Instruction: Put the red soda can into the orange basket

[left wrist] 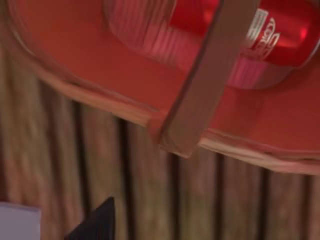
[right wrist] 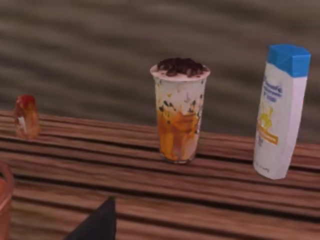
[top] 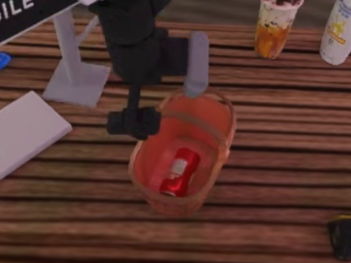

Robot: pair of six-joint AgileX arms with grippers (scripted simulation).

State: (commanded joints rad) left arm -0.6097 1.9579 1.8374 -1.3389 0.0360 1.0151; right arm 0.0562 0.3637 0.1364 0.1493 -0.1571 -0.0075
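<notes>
Red soda can lying on its side inside the orange basket. Left tool just beside basket's left rim, empty; open or closed, cannot tell. Risk: snagging handle or rim on retreat, tipping basket. Right tool parked well right of basket.

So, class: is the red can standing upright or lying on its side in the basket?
Lying on its side. The red can rests lengthwise on the basket floor, label facing up.
</notes>
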